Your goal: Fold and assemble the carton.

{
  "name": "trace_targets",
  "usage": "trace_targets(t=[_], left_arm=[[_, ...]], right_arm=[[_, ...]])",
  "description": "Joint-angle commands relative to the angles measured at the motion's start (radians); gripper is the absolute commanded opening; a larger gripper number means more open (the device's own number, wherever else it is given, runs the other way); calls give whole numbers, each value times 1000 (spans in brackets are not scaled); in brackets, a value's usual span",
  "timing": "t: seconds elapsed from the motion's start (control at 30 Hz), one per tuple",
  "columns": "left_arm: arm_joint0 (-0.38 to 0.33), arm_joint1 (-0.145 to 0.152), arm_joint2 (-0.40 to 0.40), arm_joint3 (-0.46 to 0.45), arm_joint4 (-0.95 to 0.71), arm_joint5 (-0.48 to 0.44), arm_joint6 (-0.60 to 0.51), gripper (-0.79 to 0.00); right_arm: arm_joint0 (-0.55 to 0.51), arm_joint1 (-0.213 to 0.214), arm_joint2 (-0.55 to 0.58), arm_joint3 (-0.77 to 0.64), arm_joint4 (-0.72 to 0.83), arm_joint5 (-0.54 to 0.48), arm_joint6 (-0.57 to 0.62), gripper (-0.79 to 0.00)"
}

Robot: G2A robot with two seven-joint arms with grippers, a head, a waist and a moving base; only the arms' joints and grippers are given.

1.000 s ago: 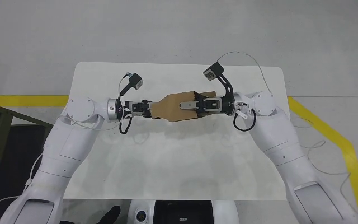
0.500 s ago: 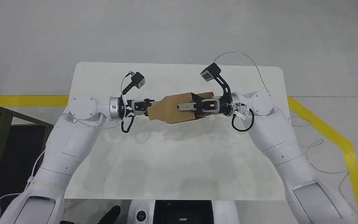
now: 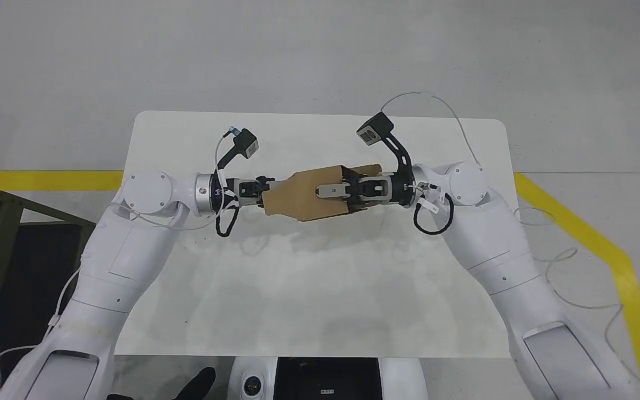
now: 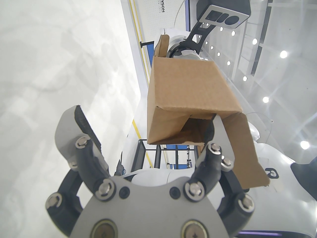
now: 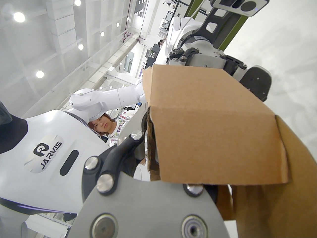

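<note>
Contact at the carton's open end is what has changed. Over the last second the carton [image 3: 300,195] has shifted a little toward the left arm's side, and the right arm has gone with it. The left wrist has stayed almost where it was. We judge this brings the open end onto the waiting left pincer [image 4: 147,115], so that a flap can be pushed in next.

The left pincer is spread wide and grips nothing. Of its fingers [image 4: 219,134], one has its tip just inside the open end, against the inner face of the loose flap [image 4: 247,154] that stands out from the carton. The other finger is out at the side, apart from the cardboard.

The right pincer [image 3: 338,188] is at the opposite end. In the top view one of its fingers lies along the upper face of the carton, and the rest is hidden behind cardboard in the right wrist view. Since the carton hangs between the two arms, we take it that this pincer is clenched on a wall of the carton.

The carton is already opened into a tube, lying lengthwise between the two wrists, over the far middle part of the desk [image 3: 320,300]. Its end flaps are not yet closed.
</note>
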State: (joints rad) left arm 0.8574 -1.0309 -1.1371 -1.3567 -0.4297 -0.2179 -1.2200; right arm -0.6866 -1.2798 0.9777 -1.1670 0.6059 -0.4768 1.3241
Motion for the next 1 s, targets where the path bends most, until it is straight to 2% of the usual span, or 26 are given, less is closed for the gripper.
trace_targets(t=[0.0, 0.37, 0.57, 0.8, 0.97], left_arm=[[0, 0, 0, 0, 0, 0, 0, 0], [2, 0, 1, 12, 4, 3, 2, 0], [14, 3, -46, 12, -93, 29, 38, 0], [45, 19, -97, -6, -55, 33, 27, 0], [45, 20, -77, -44, 13, 21, 23, 0]], right_arm=[[0, 0, 0, 0, 1, 1, 2, -785], [2, 1, 14, 19, -5, -10, -11, -785], [-2, 14, 55, 44, -56, -12, -41, -785], [-21, 27, 75, 42, -156, 9, -94, -785], [-27, 24, 63, 29, -148, 16, -110, -785]])
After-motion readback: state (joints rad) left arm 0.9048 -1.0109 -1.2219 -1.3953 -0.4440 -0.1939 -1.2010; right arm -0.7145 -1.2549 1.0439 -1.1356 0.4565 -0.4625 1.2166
